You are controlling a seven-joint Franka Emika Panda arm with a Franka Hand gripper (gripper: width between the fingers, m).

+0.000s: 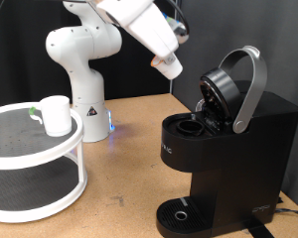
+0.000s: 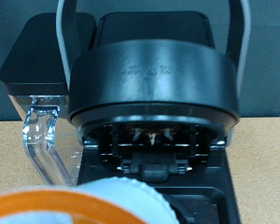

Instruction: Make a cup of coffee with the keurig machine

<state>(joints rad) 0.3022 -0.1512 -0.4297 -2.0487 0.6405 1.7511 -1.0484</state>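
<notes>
The black keurig machine [image 1: 233, 149] stands at the exterior view's right with its rounded lid [image 1: 221, 94] and silver-grey handle [image 1: 250, 84] raised, and the pod chamber [image 1: 194, 127] is open. My gripper [image 1: 170, 65] hangs up and to the left of the lid, shut on a small white pod [image 1: 172, 69]. In the wrist view the pod's orange rim [image 2: 103, 203] fills the lower edge, facing the open lid [image 2: 154, 84]; my fingers do not show there. The plain white cup [image 1: 56, 114] stands on a round tiered stand at the exterior view's left. The drip tray [image 1: 181, 213] holds nothing.
The white two-tier round stand [image 1: 20, 159] takes up the exterior view's lower left. The arm's white base [image 1: 84, 84] stands behind it. A clear water tank part [image 2: 42, 140] shows beside the machine in the wrist view. The wooden table [image 1: 129, 159] lies between stand and machine.
</notes>
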